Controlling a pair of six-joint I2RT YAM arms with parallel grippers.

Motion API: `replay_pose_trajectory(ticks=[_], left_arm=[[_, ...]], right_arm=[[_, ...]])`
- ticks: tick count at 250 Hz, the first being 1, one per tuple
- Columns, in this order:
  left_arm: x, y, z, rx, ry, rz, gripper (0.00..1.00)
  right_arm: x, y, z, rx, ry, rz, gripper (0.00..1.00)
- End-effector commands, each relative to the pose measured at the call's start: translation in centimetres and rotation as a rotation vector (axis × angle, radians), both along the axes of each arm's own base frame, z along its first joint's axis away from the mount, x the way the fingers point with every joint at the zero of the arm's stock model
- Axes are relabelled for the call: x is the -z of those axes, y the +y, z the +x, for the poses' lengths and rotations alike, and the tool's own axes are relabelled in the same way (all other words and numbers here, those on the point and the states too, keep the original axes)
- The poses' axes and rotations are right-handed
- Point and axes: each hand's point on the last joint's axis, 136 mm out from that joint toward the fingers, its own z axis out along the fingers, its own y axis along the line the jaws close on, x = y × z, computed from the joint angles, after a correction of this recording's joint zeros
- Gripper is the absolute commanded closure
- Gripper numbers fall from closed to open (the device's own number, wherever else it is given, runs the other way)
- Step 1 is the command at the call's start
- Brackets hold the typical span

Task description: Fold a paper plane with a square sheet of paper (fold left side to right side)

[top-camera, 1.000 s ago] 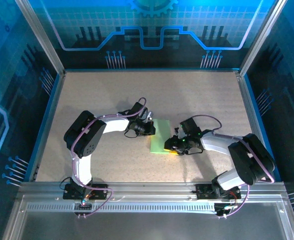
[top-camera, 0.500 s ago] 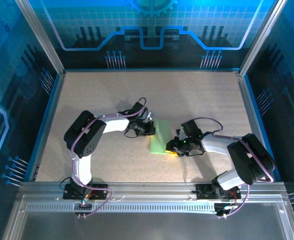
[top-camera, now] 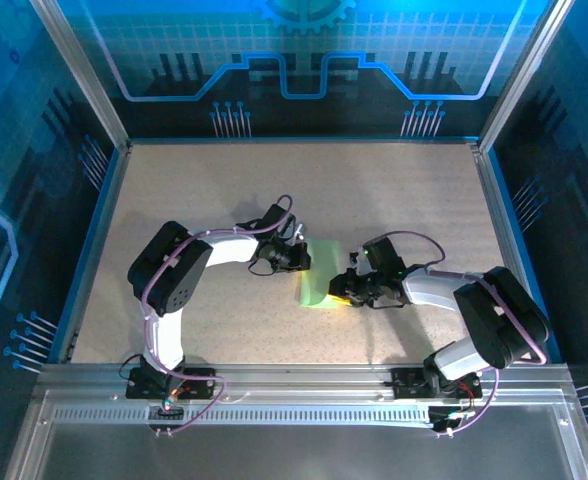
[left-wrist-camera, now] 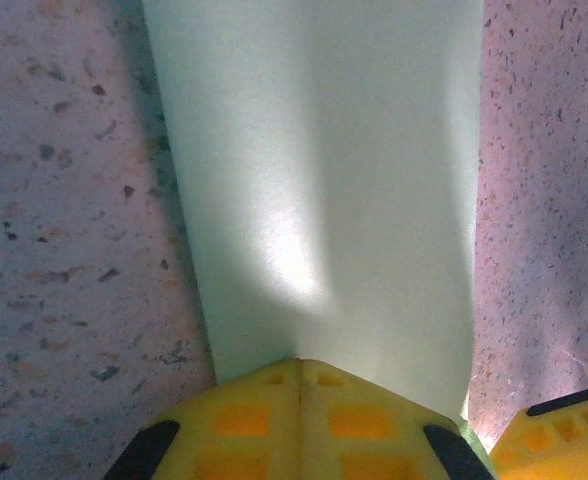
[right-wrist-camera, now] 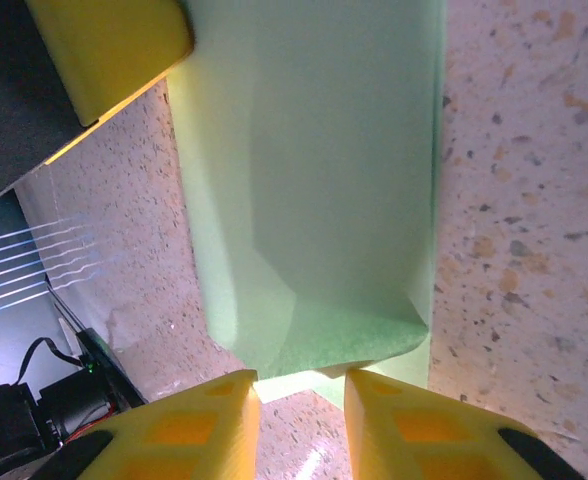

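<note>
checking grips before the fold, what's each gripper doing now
left gripper: shut, tips against the green paper sheet
right gripper: open, sheet's edge at its gap

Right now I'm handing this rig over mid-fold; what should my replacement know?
Left end effector: shut, tips on one end of the sheet of paper.
Right end effector: open, fingers apart at the opposite end, where the edge curls up.
Done: the sheet lies on the table; no plane shape yet.
Left: finish this fold, then the remaining ones.
</note>
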Motion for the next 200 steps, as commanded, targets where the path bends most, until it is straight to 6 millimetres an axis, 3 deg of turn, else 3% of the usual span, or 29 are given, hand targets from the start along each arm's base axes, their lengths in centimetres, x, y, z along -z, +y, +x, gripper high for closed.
replay_pose_trajectory(ticks=[1,76,200], left_arm=[[2.1,1.4,-2.3,0.012,0.080,0.083,1.00],[1.8,1.3,-2.2,0.017,0.075,0.077,1.00],[1.7,1.0,-2.3,0.026,0.075,0.061,1.00]], right_arm=[[1.0,-0.6,-0.6,0.022,0.062,-0.008,0.69],[1.5,-1.5,-1.7,0.052,0.106,-0.035,0.64],[1.2,-0.9,0.1,0.114,0.038,0.033,0.65]])
